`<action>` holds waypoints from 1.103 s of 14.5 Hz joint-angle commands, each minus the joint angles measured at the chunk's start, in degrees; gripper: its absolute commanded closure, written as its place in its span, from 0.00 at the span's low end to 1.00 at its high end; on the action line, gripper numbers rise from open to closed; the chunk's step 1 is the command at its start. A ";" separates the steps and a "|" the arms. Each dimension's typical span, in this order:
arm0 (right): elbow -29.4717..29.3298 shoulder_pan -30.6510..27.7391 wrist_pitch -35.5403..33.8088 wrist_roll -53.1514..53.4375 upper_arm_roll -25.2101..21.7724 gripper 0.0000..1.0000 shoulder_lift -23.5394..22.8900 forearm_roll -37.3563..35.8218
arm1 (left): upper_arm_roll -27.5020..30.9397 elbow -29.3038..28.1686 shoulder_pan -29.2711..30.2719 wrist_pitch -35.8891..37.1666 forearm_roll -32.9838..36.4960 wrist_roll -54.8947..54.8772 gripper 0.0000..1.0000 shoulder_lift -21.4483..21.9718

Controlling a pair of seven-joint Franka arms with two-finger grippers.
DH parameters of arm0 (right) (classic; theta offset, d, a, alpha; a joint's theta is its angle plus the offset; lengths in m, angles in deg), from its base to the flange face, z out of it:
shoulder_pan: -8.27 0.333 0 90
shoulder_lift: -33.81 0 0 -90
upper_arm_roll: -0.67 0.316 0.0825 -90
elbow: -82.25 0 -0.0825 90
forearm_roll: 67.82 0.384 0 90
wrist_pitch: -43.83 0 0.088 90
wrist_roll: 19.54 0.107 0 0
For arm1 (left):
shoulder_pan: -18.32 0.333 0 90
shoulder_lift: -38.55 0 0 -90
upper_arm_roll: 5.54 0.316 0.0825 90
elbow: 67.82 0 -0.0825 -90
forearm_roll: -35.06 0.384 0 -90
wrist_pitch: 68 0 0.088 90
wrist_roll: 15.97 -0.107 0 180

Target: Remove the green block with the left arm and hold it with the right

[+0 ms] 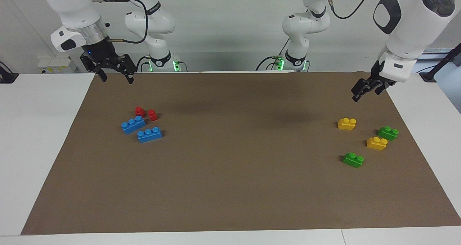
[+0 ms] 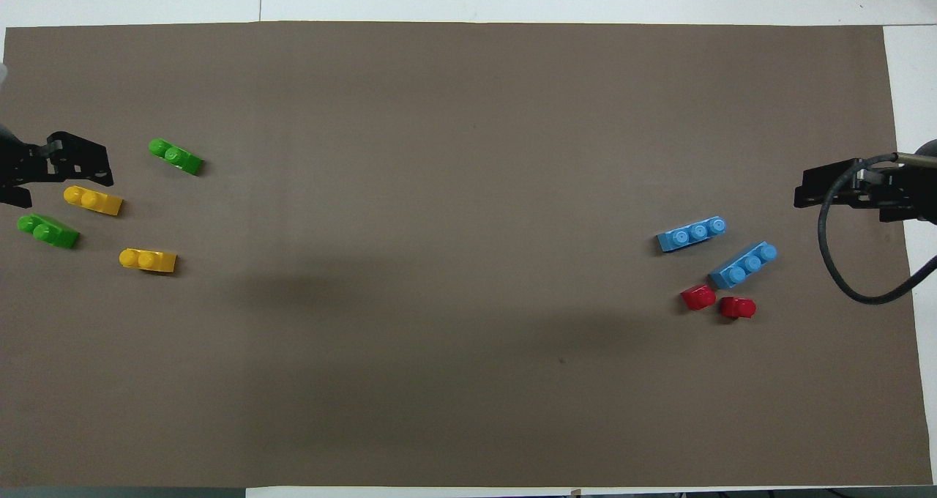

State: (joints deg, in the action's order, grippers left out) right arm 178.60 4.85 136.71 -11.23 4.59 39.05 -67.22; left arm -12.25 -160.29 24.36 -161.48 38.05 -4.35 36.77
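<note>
Bricks all lie loose: you see the green block (image 1: 353,159) apart, left gripper (image 1: 364,90) and right gripper (image 1: 112,72) raised, released, empty.

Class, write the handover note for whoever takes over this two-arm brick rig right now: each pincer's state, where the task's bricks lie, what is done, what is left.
Left pincer: open, empty, raised over the mat's left edge, about midway along it, at the left arm's end.
Right pincer: open, empty, raised near the middle of the mat's right edge at the right arm's end.
Green blocks: one farthest from the robots in its cluster, one beside a yellow brick. All lie loose and separate on the mat.
Done: no brick is joined to another.
Left: nothing is held; whether a hold is still wanted cannot be told.
</note>
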 commanded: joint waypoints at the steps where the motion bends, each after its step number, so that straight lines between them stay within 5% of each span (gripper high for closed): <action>1: -0.64 -0.62 -0.34 -1.89 0.38 0.00 -0.32 -1.30 | 0.38 -0.69 -0.23 0.93 -0.79 -1.16 0.00 0.72; 6: -0.46 -0.71 -0.69 -2.33 0.38 0.00 -0.32 -1.21 | 1.25 -0.26 -2.07 1.72 -0.79 -0.72 0.00 1.08; 7: -0.46 -0.71 -0.95 -2.86 0.38 0.01 -0.23 -1.21 | 3.52 -0.43 -5.82 1.81 -0.70 -0.55 0.00 1.51; 9: -0.46 -0.62 -2.61 -2.95 0.38 0.01 -0.14 -1.21 | 18.32 -0.17 -20.11 3.03 -0.88 -0.72 0.00 2.74; 10: -0.29 -0.62 -2.97 -2.34 0.38 0.01 0.12 -1.13 | 20.22 -0.25 -21.49 3.13 -0.96 -0.90 0.00 3.36; 13: -0.11 -0.71 -3.15 -2.42 0.38 0.01 0.21 -1.04 | 18.67 -0.17 -19.76 3.74 -0.97 -0.81 0.00 3.45; 16: -0.28 -0.54 -3.59 -2.34 0.38 0.01 0.21 -1.13 | 4.09 0.27 -6.06 4.09 -1.14 -0.81 0.00 3.63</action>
State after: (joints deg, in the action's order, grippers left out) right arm 178.60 4.84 134.33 -12.39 4.59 39.01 -67.39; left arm -1.40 -160.21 11.75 -158.38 37.72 -4.46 39.81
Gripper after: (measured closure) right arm 0.000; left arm 0.000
